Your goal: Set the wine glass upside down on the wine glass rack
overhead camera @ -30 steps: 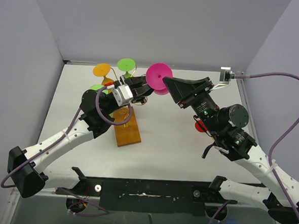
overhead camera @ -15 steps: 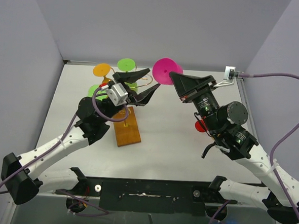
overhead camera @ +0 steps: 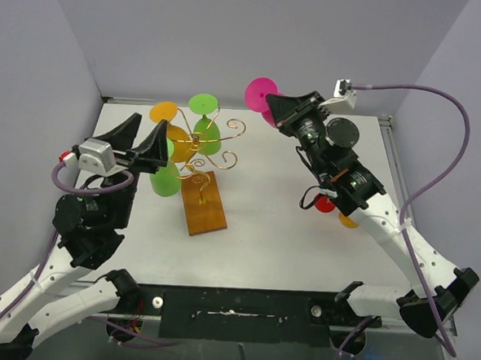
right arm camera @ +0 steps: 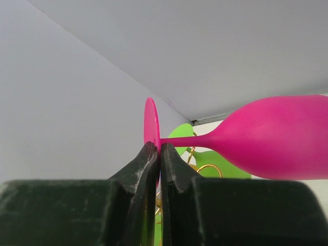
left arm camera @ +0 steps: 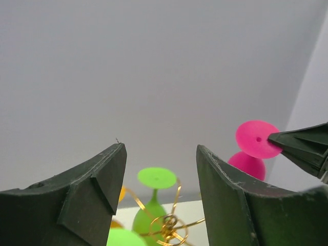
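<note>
The right tool point(overhead camera: 274, 117) pinches the pink glass point(overhead camera: 260, 92) in the air, to the right of the rack point(overhead camera: 204, 204).
It is pressed together on the foot beside the stem, foot uppermost, and the glass is clear of the gold wire arms. The left tool point(overhead camera: 147, 123) stands spread and empty left of the rack, which sits on the table point(overhead camera: 279, 223) carrying other glasses point(overhead camera: 204, 104).

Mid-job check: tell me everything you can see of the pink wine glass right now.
The pink wine glass looks like opaque, glossy plastic: a flat round foot, a thin stem and a rounded bowl, all magenta. It is off the table, inverted and somewhat tilted, with the foot uppermost. The right tool is shut on the foot's rim, and nothing else touches it. It hangs to the right of the wine glass rack, apart from its wire arms.
</note>
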Available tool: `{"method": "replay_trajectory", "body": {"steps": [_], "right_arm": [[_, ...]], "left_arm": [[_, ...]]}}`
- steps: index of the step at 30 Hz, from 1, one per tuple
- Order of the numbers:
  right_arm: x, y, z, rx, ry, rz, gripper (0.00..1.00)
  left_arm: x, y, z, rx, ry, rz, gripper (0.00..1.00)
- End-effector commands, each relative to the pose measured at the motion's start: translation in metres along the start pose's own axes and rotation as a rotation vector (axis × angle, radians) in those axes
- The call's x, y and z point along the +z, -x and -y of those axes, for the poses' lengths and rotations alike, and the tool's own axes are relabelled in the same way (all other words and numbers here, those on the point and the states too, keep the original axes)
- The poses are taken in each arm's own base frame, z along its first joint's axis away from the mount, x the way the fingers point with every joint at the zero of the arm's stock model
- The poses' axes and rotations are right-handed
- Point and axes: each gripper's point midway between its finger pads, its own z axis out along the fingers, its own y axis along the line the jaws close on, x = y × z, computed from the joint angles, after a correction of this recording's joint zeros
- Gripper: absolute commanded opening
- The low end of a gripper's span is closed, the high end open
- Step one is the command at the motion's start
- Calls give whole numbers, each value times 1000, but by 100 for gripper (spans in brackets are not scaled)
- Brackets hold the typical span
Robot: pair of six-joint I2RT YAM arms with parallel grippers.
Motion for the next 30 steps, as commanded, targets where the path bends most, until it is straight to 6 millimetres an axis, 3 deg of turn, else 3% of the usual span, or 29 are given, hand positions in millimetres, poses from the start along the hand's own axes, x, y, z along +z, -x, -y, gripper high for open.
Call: {"method": "replay_trajectory", "body": {"steps": [1, 6, 12, 30], "right_arm": [[14, 3, -23, 22, 74, -18, 0], [37, -18, -18, 27, 79, -75, 0], [55, -45, -16, 23, 99, -159, 0], [54, -77, -23, 21, 153, -317, 0]], "left_arm": [[-32, -21, -58, 81, 270, -98, 56], [-58, -19, -85, 85, 373, -52, 56], [-65, -15, -84, 71, 344, -18, 56], [-72, -9, -83, 37, 321, -4, 56]]}}
